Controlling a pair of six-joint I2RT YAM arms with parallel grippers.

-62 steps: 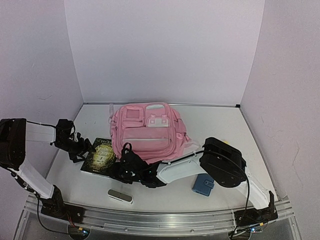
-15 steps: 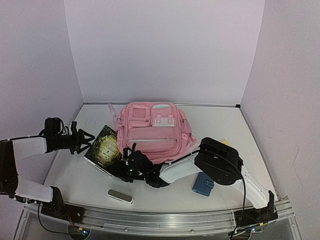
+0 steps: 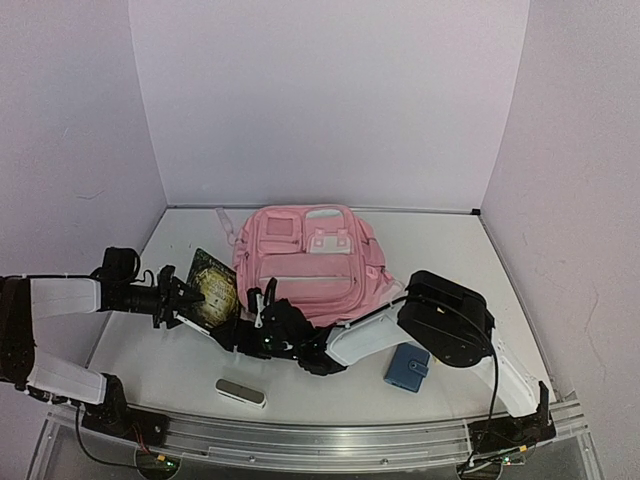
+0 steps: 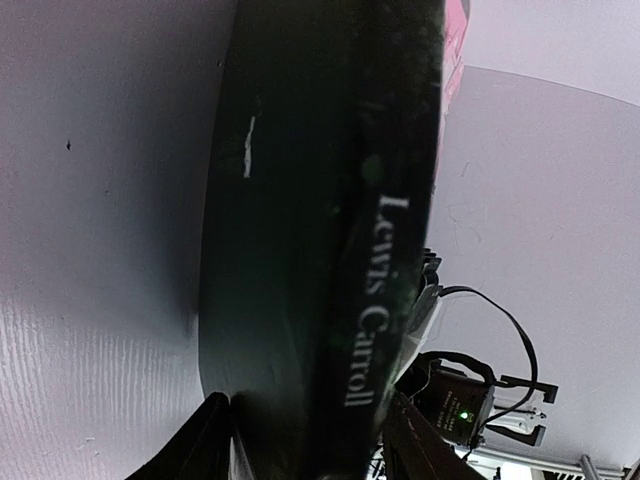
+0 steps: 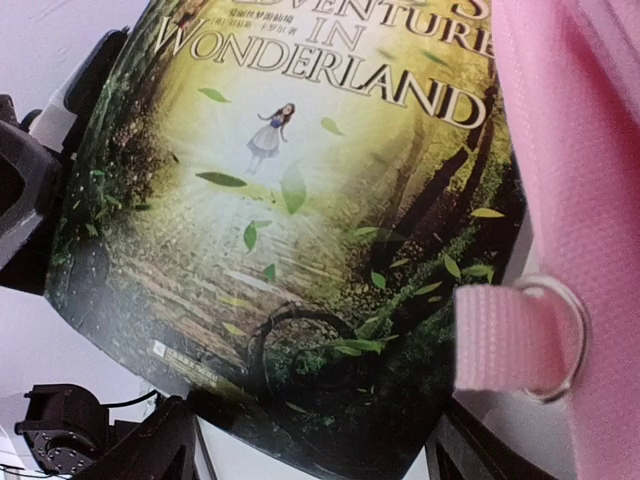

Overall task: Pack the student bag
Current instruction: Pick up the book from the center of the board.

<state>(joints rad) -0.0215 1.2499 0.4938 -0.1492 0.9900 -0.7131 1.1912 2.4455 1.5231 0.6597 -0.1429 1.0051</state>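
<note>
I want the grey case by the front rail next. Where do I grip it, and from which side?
Grip the grey case across its narrow middle, coming straight down from above. It lies flat on the table, long and slim, its length running roughly left to right, so only the short width is likely to fit between the jaws.

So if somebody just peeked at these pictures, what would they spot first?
Most likely the student bag, big and pink, lying in the middle of the table. Next comes the book, a green Alice in Wonderland, tipped up at the bag's left side, with the left gripper clamped on its edge and the right gripper open close beside it.
</note>
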